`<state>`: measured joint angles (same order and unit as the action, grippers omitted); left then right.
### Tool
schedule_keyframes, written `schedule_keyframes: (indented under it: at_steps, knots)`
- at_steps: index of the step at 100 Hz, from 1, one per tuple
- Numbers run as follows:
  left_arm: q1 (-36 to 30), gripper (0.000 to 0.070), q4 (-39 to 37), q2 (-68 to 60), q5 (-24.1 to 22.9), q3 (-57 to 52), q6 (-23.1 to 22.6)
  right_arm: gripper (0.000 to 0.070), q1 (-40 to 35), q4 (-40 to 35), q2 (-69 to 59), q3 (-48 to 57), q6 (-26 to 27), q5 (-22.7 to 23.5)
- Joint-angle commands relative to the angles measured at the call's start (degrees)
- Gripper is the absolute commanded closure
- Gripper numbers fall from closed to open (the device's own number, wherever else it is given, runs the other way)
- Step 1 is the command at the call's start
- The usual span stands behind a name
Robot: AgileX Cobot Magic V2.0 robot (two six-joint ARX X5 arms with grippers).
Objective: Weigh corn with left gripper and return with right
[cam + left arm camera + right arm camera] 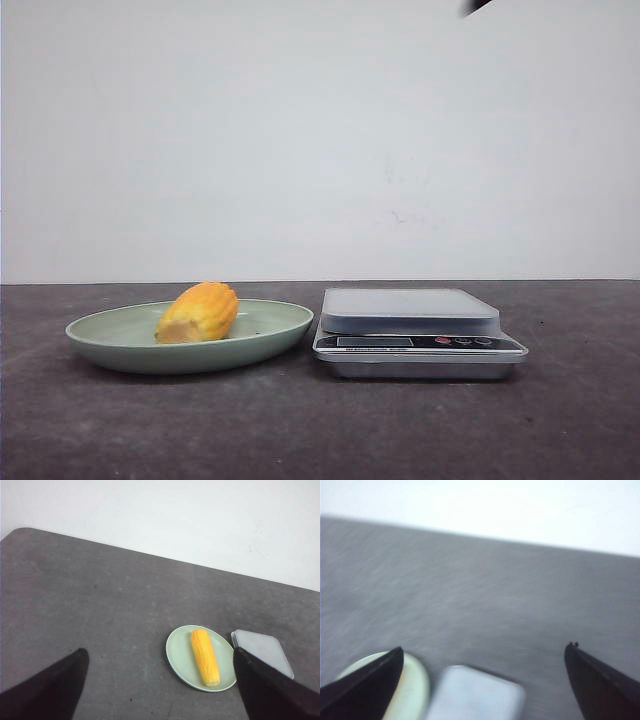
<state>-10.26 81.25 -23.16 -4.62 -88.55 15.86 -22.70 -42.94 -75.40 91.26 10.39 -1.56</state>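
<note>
The corn, a yellow-orange cob with a pale cut end, lies in a pale green plate left of a silver kitchen scale. In the left wrist view the corn lies lengthwise in the plate, with the scale beside it. My left gripper is open and empty, high above the table. My right gripper is open and empty, high above the scale and the plate's rim; that view is blurred. Only a dark tip of an arm shows at the top of the front view.
The dark grey table runs to a white wall behind. The scale's display and buttons face the front. The table's rounded far corner shows in the left wrist view.
</note>
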Motion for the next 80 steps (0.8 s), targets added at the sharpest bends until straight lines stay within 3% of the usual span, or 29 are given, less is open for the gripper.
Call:
schedule_keyframes:
  at_steps: [1, 20, 46, 73, 80]
  knots:
    - [-0.1, 0.0143, 1.5, 0.0, -0.1, -0.9, -0.5, 0.0047, 3.6, -2.3, 4.1, 1.0, -3.9, 0.0]
    - [-0.1, 0.0143, 1.5, 0.0, -0.1, -0.9, -1.3, 0.0047, 10.6, -9.6, 16.7, 1.0, -6.1, 0.0]
    - [-0.1, 0.0143, 1.4, 0.0, -0.1, -0.6, -1.7, 0.0048, 10.9, -23.2, 32.1, 0.9, 0.2, 0.1]
    - [-0.2, 0.0144, 0.7, 0.0, 0.0, 0.4, -2.5, 0.0049, 11.0, -35.8, 46.2, 0.9, 0.5, -1.9]
    - [-0.2, 0.0152, 0.1, 0.0, 0.0, 1.2, -2.5, 0.0095, 11.4, -36.7, 49.0, 0.9, 0.8, -1.3]
